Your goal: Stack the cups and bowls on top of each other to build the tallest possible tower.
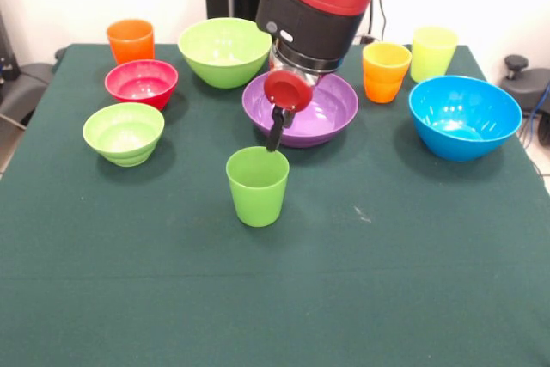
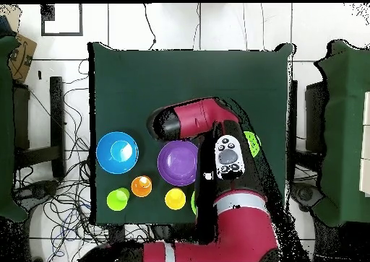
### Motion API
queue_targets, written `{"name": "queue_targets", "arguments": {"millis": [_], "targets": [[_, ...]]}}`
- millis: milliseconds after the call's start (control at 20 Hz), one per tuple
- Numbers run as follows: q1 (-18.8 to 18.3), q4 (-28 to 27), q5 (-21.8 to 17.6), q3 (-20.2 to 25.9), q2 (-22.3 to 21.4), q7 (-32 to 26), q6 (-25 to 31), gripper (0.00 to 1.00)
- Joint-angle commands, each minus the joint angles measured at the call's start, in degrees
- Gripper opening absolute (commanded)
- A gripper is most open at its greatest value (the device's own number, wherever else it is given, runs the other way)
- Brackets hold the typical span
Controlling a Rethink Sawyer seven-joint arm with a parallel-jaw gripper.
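Tool (image 1: 275,137) at green cup's (image 1: 257,186) rim.

Five bowls stand on the table (image 1: 447,281): one purple bowl (image 1: 331,113), one blue bowl (image 1: 465,115), one large lime green bowl (image 1: 223,50), one small lime green bowl (image 1: 124,132) and one red bowl (image 1: 141,82).

Five cups show: one green cup (image 1: 257,185), one orange cup (image 1: 131,40), one orange-yellow cup (image 1: 386,71), one yellow cup and one yellow-green cup (image 1: 433,52).
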Motion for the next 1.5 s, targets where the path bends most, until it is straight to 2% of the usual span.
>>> {"name": "queue_targets", "arguments": {"millis": [50, 300, 700, 900, 1050, 1250, 1500], "targets": [[-0.7, -1.6, 2.4, 4.4, -0.1, 0.4, 9.2, 1.00], [-1.0, -1.0, 2.5, 5.7, 0.6, -1.9, 10.9, 1.00], [-0.8, -1.8, 0.8, 5.1, 2.9, -1.1, 10.6, 1.00], [-2.8, -0.3, 4.7, 8.1, 2.9, 0.5, 8.0, 1.00], [-3.3, -0.4, 5.3, 8.4, 3.2, 0.6, 8.3, 1.00], [-3.7, -0.5, 5.0, 8.2, 3.5, 0.1, 8.3, 1.00], [-3.9, 0.7, 2.0, 6.7, 3.3, -1.1, 8.7, 1.00]]}}
